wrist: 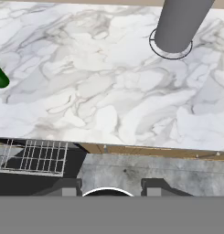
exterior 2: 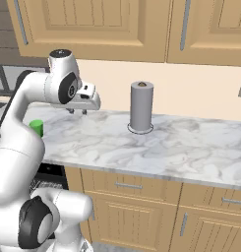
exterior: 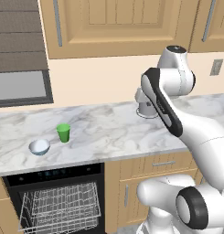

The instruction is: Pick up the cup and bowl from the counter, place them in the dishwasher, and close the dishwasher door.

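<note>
1. Wire rack sits nearest the base cameras, inside the open dishwasher under the counter; the rack holds nothing yet.
2. Gripper hangs above the counter, well apart from both targets; the two fingertips stand spread with nothing between them (jaws parted, holding nothing).
3. Cup: green tumbler, upright on the marble above the dishwasher, to the robot's left of the gripper. In the hand view it sits at the left edge, cut off.
4. Bowl: pale, upright, just beside the cup on its near-left, not touching it, close to the counter's front edge.
5. Paper-towel roll stands to the right, well apart from both.
6. Handling guess: the cup looks light, stiff, and slick plastic; pinch across the wall near mid-height, where the taper is less likely to let it slide.
7. Bowl likely light but awkward: shallow and wide, so take one rim wall between the fingers, not the whole span.
8. Nothing loaded yet; door-closing comes last.
</note>
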Robot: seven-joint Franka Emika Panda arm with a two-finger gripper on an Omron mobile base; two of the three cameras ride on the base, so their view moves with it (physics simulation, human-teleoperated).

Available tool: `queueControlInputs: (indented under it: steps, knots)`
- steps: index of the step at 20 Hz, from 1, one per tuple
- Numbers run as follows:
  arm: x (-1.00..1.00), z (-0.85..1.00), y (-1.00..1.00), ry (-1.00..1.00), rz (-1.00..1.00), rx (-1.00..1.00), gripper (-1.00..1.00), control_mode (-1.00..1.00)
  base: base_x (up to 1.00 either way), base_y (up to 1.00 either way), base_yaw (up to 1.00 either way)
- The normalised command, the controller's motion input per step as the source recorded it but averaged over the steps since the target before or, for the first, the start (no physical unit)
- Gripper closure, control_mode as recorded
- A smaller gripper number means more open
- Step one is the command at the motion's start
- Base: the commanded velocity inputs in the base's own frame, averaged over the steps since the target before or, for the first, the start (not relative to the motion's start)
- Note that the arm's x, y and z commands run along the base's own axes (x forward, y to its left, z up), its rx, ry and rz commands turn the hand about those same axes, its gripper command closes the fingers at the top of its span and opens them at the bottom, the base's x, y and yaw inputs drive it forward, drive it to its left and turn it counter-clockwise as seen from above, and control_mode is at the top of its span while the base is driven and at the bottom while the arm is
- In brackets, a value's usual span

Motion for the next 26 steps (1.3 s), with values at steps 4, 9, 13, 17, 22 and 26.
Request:
queueControlInputs:
  steps: [4,9,13,17,22,26]
  knots:
    - [-0.07,0.0,0.0,0.0,0.0,0.0,-1.0,-1.0,0.0,0.0,0.0]
    - [-0.16,-0.02,0.03,0.0,0.0,0.0,-1.0,-1.0,0.0,0.0,0.0]
    - [-0.13,-0.08,0.09,0.0,0.0,0.0,-1.0,-1.0,0.0,0.0,0.0]
    - [-0.09,-0.14,0.13,0.0,0.0,0.0,-1.0,-1.0,0.0,0.0,0.0]
    - [-0.06,-0.2,0.15,0.0,0.0,0.0,-1.0,-1.0,0.0,0.0,0.0]
    - [0.0,-0.18,0.17,0.0,0.0,0.02,-1.0,-1.0,0.0,0.0,0.0]
